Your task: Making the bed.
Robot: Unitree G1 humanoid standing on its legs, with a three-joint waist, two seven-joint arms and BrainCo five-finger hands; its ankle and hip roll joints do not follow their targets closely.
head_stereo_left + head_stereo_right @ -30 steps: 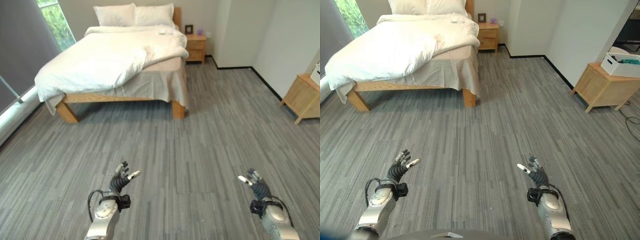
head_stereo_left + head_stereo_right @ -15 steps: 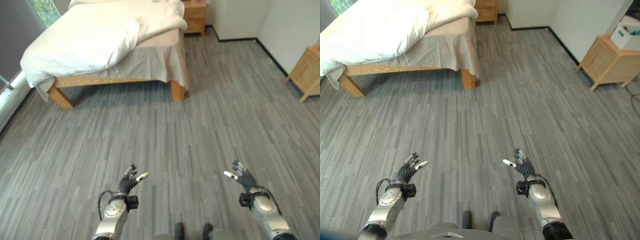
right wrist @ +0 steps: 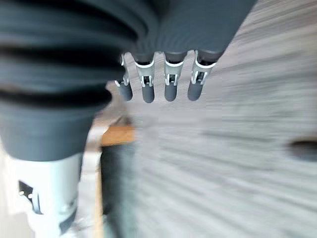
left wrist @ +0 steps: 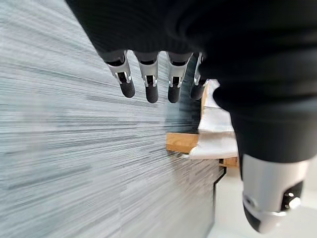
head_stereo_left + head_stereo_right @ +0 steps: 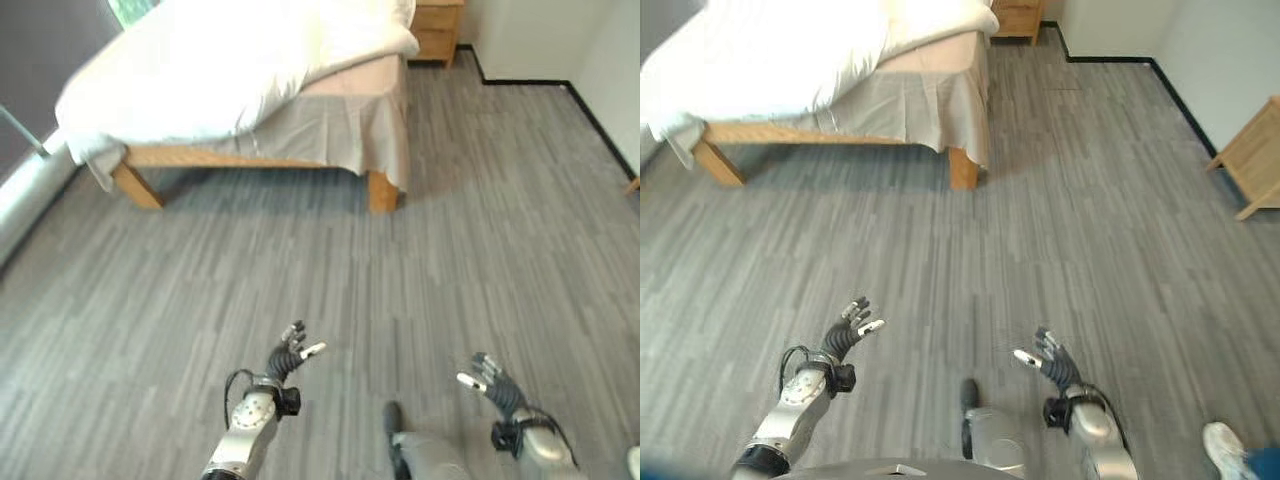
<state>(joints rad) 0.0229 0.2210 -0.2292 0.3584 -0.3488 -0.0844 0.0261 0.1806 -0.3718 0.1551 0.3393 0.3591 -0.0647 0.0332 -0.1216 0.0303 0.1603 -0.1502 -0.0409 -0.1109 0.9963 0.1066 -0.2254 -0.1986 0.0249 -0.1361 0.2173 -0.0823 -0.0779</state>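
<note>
Wooden-framed bed [image 5: 372, 190] with rumpled white duvet [image 5: 200, 70] stands well apart across the grey plank floor [image 5: 450, 260]. Left robot hand [image 5: 290, 355] and right robot hand [image 5: 492, 382]: fingers spread, empty. Risk: a misjudged approach could strike the bed corner.

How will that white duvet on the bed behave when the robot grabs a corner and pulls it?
The white duvet is probably floppy: it lies rumpled and droops over the bed's left edge, so a pulled corner would likely stretch and bunch before the rest follows. It looks puffy, so probably light for its bulk. Both the left hand and right hand are open, over the floor.
</note>
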